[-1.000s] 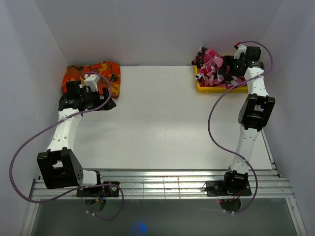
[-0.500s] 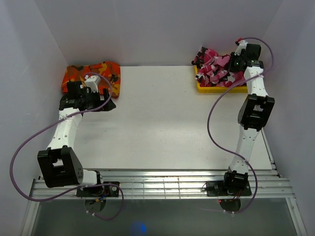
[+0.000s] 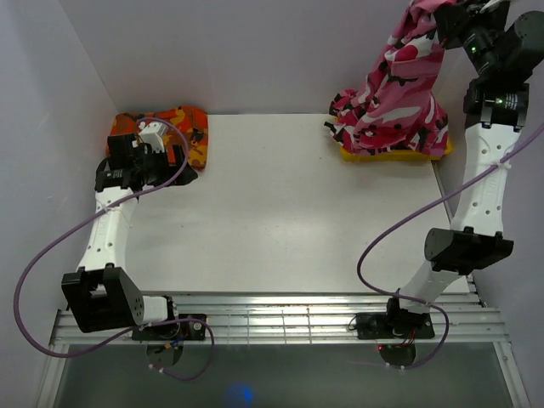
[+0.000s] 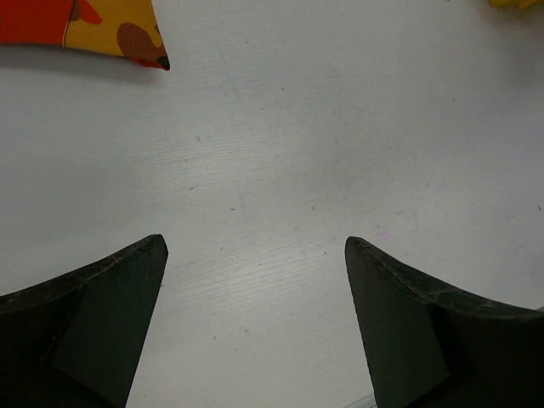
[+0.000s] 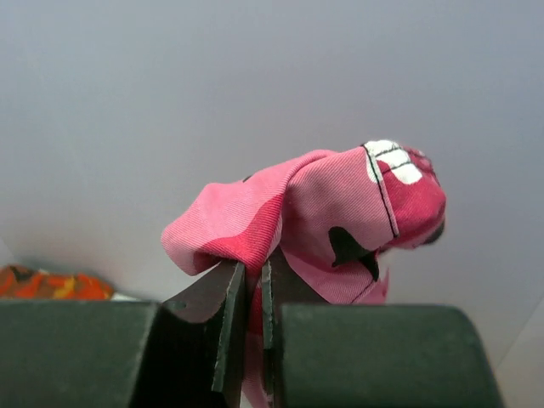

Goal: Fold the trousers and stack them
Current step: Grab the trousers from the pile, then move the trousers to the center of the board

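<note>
The pink camouflage trousers [image 3: 399, 93] hang in a long drape from the top right of the overhead view down onto the yellow tray [image 3: 393, 154]. My right gripper [image 3: 446, 19] is raised high and shut on their upper end; in the right wrist view a pink fold [image 5: 306, 217] bulges above the pinching fingers [image 5: 225, 297]. My left gripper [image 3: 174, 174] sits at the back left, low over the bare table [image 4: 280, 170], open with nothing between its fingers [image 4: 110, 314].
Orange-red camouflage trousers [image 3: 170, 127] lie folded at the back left, just beyond the left gripper; a corner of them [image 4: 93, 25] shows in the left wrist view. White walls close in the table on three sides.
The right gripper shut on the pink trousers in the tray and rose steeply, pulling them up into a hanging drape. The left arm rose slightly.
</note>
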You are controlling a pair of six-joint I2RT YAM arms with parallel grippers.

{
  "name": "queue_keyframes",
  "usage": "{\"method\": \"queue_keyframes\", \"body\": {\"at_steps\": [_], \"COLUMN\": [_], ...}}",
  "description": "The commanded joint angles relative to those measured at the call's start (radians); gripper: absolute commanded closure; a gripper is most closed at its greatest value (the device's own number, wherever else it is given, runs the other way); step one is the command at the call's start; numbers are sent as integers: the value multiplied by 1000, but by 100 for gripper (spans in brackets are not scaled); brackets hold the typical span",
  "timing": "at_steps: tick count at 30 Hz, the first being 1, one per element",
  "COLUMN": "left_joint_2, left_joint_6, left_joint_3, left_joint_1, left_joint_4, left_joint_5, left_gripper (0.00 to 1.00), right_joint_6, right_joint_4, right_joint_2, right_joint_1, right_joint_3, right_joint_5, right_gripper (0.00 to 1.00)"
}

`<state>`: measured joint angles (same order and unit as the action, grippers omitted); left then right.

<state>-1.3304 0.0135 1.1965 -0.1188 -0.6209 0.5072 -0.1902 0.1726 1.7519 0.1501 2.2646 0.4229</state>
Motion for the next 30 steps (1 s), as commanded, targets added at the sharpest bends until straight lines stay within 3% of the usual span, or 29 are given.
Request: {"method": "queue_keyframes", "body": {"at_steps": [1,10,13,15,18,23,27,30], "left_joint_2": [74,154,165,166,165,151,155,178], "left_joint_6": [17,28,31,31,32,28,-3,-10], "left_joint_3": [48,54,52,52,46,20,3,0], "left_joint_1": [-4,-2,-2,-4,-4,-4,-4,-2], "left_joint_4": [-36,-68,-74,-77,-80,-77,-76,-74], "left_joint_5": [-2,7,13,13,17,39,59,124], "left_gripper": [2,2,2,2,2,2,2,2], "right_joint_6": [-118,-184,-213,-248,-229,133,273,264], "right_joint_4": [-226,-583,-633,-601,-509,-202,-180,-177], "right_joint_2": [-68,-244,-270,-324,-442,-505,-451,-333], "right_joint_1": [-3,-17,-21,-27,-70,-223,-346,-423], "right_joint_3": [87,73,70,9,-308,-739,-844,-745], "right_joint_5": [20,-79,-20,80,210,258,170,133], "right_gripper": [92,92,92,92,92,92,92,92]}}
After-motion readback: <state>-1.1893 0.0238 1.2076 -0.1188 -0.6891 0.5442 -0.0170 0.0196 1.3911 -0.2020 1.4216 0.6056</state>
